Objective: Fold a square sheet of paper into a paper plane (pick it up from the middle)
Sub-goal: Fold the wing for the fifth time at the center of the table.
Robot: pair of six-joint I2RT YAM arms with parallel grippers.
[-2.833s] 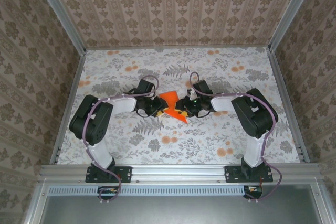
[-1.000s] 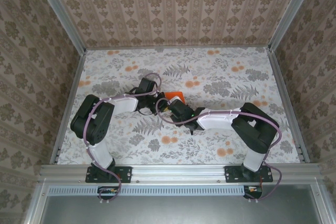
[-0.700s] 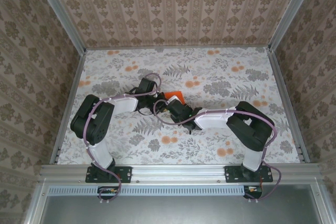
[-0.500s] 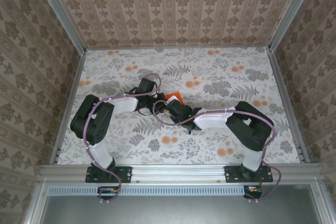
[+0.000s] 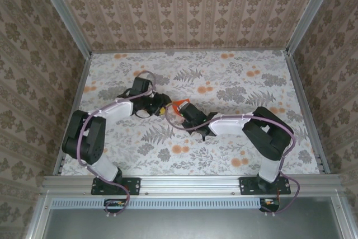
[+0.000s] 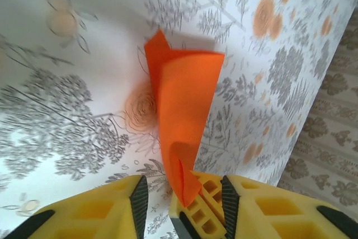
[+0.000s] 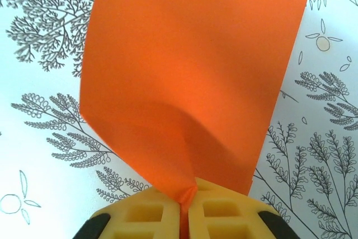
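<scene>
The bright orange sheet of paper (image 5: 182, 104) is folded over and curled, and hangs just above the flowered table near its middle. My right gripper (image 5: 180, 111) is shut on it, pinching a bunched edge (image 7: 187, 191) between its yellow fingers (image 7: 151, 216) while the sheet (image 7: 190, 71) fans out ahead. My left gripper (image 5: 161, 108) stands open just left of the paper. In the left wrist view the paper's lower tip (image 6: 184, 138) and a yellow finger of the right gripper (image 6: 204, 205) sit between the left gripper's (image 6: 183, 208) black pads (image 6: 139, 202), which stand clear of the paper.
The table (image 5: 240, 82) wears a white cloth printed with grey ferns and pale orange flowers. Wallpapered walls (image 5: 184, 9) and metal rails (image 5: 75, 110) close it in at the back and sides. Both arms reach inward and meet near the middle.
My left gripper has opened a little and risen. My right gripper has shut on the paper and holds it alone.
</scene>
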